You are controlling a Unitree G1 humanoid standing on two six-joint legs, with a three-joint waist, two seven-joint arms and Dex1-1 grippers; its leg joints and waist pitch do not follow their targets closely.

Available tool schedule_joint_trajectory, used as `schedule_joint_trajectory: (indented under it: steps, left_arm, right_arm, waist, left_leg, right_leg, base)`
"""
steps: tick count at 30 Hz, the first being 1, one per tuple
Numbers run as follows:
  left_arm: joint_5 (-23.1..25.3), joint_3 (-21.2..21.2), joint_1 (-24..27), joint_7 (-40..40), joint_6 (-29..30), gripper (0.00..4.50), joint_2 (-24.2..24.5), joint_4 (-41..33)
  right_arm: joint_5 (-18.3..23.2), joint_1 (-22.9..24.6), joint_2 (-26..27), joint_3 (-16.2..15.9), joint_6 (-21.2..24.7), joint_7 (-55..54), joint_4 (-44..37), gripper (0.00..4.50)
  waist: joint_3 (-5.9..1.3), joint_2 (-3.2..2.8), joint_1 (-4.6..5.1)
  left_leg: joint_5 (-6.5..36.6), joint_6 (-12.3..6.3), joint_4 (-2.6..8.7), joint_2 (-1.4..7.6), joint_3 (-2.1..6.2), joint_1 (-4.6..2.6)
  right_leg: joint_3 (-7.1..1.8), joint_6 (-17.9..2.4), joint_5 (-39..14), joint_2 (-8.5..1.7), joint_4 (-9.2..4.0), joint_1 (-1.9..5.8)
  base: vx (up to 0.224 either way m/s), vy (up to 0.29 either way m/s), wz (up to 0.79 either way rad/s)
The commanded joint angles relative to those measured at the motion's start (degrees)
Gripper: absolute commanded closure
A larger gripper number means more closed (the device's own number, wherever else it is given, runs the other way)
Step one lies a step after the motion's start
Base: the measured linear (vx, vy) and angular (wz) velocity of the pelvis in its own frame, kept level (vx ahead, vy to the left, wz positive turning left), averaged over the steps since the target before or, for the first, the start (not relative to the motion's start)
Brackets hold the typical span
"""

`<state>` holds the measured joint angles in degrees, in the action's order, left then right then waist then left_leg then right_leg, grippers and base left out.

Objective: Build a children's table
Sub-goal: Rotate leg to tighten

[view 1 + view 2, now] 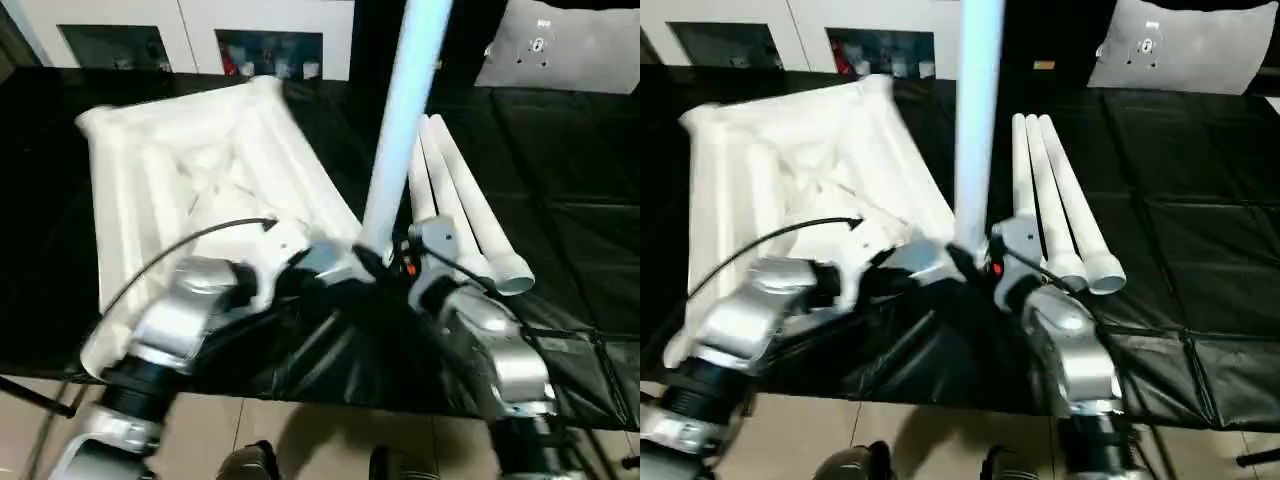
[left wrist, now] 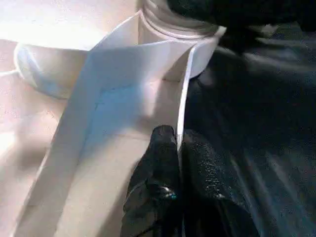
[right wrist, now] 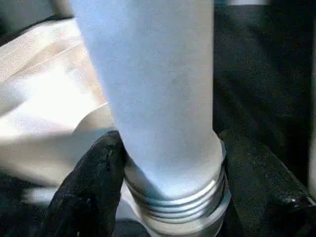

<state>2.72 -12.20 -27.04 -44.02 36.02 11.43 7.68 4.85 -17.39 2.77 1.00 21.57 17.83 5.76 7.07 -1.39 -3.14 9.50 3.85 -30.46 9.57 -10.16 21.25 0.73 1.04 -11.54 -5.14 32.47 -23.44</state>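
I had the tabletop (image 1: 200, 170) lying underside up on the black-covered worktop (image 1: 1200, 250), tilted askew, its near corner close to the worktop's front edge, beyond which the floor (image 1: 300, 440) showed. My left gripper (image 2: 178, 163) was pressed together on the thin raised edge of the tabletop, one finger on each side of it, just beside the round corner socket (image 2: 197, 47). My right gripper (image 3: 165, 182) pinched the upright leg (image 1: 978, 110) near its threaded lower end, a black finger (image 3: 89, 187) on either side, the tube standing tall between my two forearms and rising out of the top of the head views. I counted four legs in all: that one held, and three spare legs (image 1: 1055, 195) lying side by side on the worktop to the right, touching one another, their open ends toward me. Bare black cover lay to the right of them. Behind the worktop stood white cabinets (image 1: 200, 30) with dark openings, well apart from the work.
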Motion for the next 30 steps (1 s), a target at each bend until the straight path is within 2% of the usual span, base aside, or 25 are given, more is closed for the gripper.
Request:
schedule_joint_trajectory:
  steps: [1,4,5,6,10,11,12,13,15,16,19,21,22,23,24,25,26,30]
  left_arm:
    - [-0.78,0.24,-2.91,10.12,-0.63,4.50,-7.10,0.83]
    - [0.56,-1.12,-2.83,9.72,0.19,4.50,-7.93,-0.45]
    - [0.77,-1.64,-2.66,9.02,-0.06,4.50,-7.64,-0.75]
    - [0.91,-2.37,-2.43,7.98,-0.86,4.50,-7.01,-0.95]
    - [0.47,-3.94,-1.32,4.70,-2.29,4.50,-5.15,-1.93]
    - [0.45,-4.09,-1.23,4.09,-2.93,4.50,-4.47,-1.78]
    - [0.59,-4.16,-1.15,3.70,-3.29,4.50,-4.10,-1.72]
    - [0.69,-4.04,-1.11,3.47,-3.56,4.50,-3.86,-1.53]
    - [0.83,-3.93,-1.03,3.22,-3.93,4.50,-3.68,-1.37]
    - [1.03,-3.77,-0.94,2.63,-5.11,4.50,-2.99,-0.94]
    - [1.01,-3.54,-0.83,2.49,-6.82,4.50,-2.10,-0.12]
    - [0.40,-2.24,-0.79,2.43,-9.88,4.50,-1.29,1.43]
    - [0.14,-1.85,-0.77,2.55,-9.98,4.50,-1.36,1.53]
    - [-0.51,-1.13,-0.86,2.25,-10.74,4.50,-1.38,1.72]
    - [-0.96,-0.67,-1.00,1.93,-11.46,4.23,-1.35,1.88]
    - [-1.12,-0.45,-1.08,1.88,-11.70,4.23,-1.36,1.98]
    - [-1.74,0.32,-1.42,1.87,-12.93,3.93,-1.58,2.42]
    - [-4.22,3.00,-2.39,2.42,-13.33,3.81,-2.77,3.20]
  right_arm:
    - [1.91,0.87,6.99,-10.48,4.82,2.02,3.20,1.85]
    - [-1.12,0.70,7.52,-9.12,2.91,-2.14,3.84,1.85]
    - [-1.32,0.75,7.44,-8.65,2.42,-2.86,3.74,1.52]
    - [-1.47,0.78,7.10,-8.31,1.89,-3.23,3.57,1.32]
    - [-1.58,0.81,5.86,-6.44,0.27,-3.67,2.17,0.95]
    - [-1.32,0.87,5.26,-5.99,-0.14,-3.39,1.24,0.82]
    - [-1.15,0.91,4.85,-5.72,-0.40,-3.40,0.57,0.75]
    - [-1.09,0.99,4.42,-5.48,-0.59,-3.44,-0.20,0.70]
    - [-1.04,1.17,3.96,-5.26,-0.75,-3.35,-1.04,0.51]
    - [-1.37,1.62,2.68,-4.99,-0.85,-3.13,-3.16,0.36]
    - [-1.73,2.32,0.86,-4.46,-1.08,-2.51,-6.14,0.07]
    - [1.76,3.37,-1.00,-1.79,1.01,-0.41,-12.94,0.07]
    - [2.12,3.40,-1.20,-1.45,1.38,-0.32,-13.82,0.07]
    - [2.94,3.29,-1.85,-0.39,1.76,-0.06,-15.91,0.07]
    - [3.56,3.11,-2.32,0.58,1.89,0.04,-17.41,0.01]
    - [3.78,2.99,-2.46,1.06,1.92,-0.07,-17.95,0.01]
    - [4.53,2.58,-3.01,2.49,1.93,-0.50,-19.68,0.00]
    - [5.61,2.28,-3.93,3.86,1.97,-1.04,-22.26,0.00]
  waist:
    - [-2.21,0.64,0.14]
    - [-2.45,0.53,0.02]
    - [-2.54,0.34,-0.02]
    - [-2.65,0.41,-0.05]
    - [-3.10,0.40,-0.11]
    - [-3.44,0.48,-0.06]
    - [-3.49,0.40,-0.15]
    - [-3.90,0.40,-0.09]
    - [-4.18,0.47,-0.12]
    - [-3.99,0.52,-0.13]
    - [-3.81,0.47,-0.16]
    - [-3.76,0.55,-0.15]
    - [-3.95,0.45,-0.26]
    - [-4.08,0.57,-0.17]
    - [-3.99,0.62,-0.29]
    - [-4.26,0.53,-0.25]
    - [-4.55,0.43,-0.34]
    - [-5.15,0.49,-0.45]
  left_leg:
    - [21.70,0.14,4.53,2.50,1.38,-0.71]
    - [19.76,-0.29,4.41,2.57,1.15,-0.64]
    - [18.43,-0.64,4.37,2.51,1.14,-0.42]
    - [17.70,-0.84,4.32,2.52,1.07,-0.38]
    - [15.47,-2.01,3.81,2.46,0.75,-0.32]
    - [12.91,-2.51,3.48,2.38,0.64,-0.19]
    - [11.70,-2.94,3.35,2.33,0.62,-0.12]
    - [8.42,-3.80,2.87,2.24,0.52,-0.02]
    - [2.44,-5.61,2.25,2.03,0.35,0.34]
    - [2.68,-6.23,2.19,1.93,0.20,0.40]
    - [6.54,-5.85,2.53,2.22,0.32,0.42]
    - [8.99,-5.23,2.66,2.38,0.31,0.19]
    - [9.04,-4.96,2.65,2.52,0.37,0.06]
    - [8.72,-4.63,2.64,2.54,0.37,0.13]
    - [8.74,-4.47,2.60,2.46,0.34,0.12]
    - [8.39,-4.35,2.48,2.48,0.32,0.09]
    - [7.79,-4.21,2.28,2.39,0.25,0.02]
    - [5.37,-4.50,1.71,2.31,0.19,0.12]
  right_leg:
    - [-1.52,-5.73,-27.58,-2.21,-4.93,0.72]
    - [-1.75,-6.09,-23.13,-2.26,-4.72,0.74]
    - [-1.73,-6.44,-20.41,-2.24,-4.46,1.00]
    - [-1.72,-6.58,-18.89,-2.20,-4.40,1.10]
    - [-1.68,-8.23,-12.72,-2.00,-3.87,1.32]
    - [-1.62,-9.11,-8.87,-1.95,-3.43,1.63]
    - [-1.52,-9.46,-7.32,-1.96,-3.34,1.68]
    - [-1.42,-10.40,-2.45,-1.91,-2.76,1.97]
    - [-1.18,-12.14,6.26,-1.65,-1.82,2.23]
    - [-1.10,-12.75,6.74,-1.61,-1.92,2.22]
    - [-1.05,-12.43,-0.12,-1.86,-2.40,2.33]
    - [-1.18,-11.54,-4.35,-1.85,-2.73,2.22]
    - [-1.23,-11.08,-5.28,-1.90,-2.72,2.28]
    - [-1.20,-10.99,-5.26,-1.84,-2.63,2.27]
    - [-1.24,-10.88,-5.57,-1.89,-2.69,2.25]
    - [-1.28,-10.98,-5.24,-1.91,-2.53,2.21]
    - [-1.25,-11.37,-4.53,-1.84,-2.36,2.20]
    - [-1.12,-13.27,0.09,-1.74,-1.58,2.53]
  base:
    - [0.000,0.000,0.00]
    - [0.000,0.000,0.00]
    - [0.000,0.000,0.00]
    - [0.000,0.000,0.00]
    - [0.013,-0.003,0.01]
    - [0.058,-0.017,0.03]
    - [0.058,-0.017,0.03]
    - [0.052,-0.021,0.02]
    - [0.000,0.000,0.00]
    - [0.000,0.000,0.00]
    - [0.000,0.000,0.00]
    - [0.000,0.000,0.00]
    - [0.000,0.000,0.00]
    - [0.000,0.000,0.00]
    - [0.000,0.000,0.00]
    - [0.000,0.000,0.00]
    - [0.000,0.000,0.00]
    - [0.000,0.000,0.00]
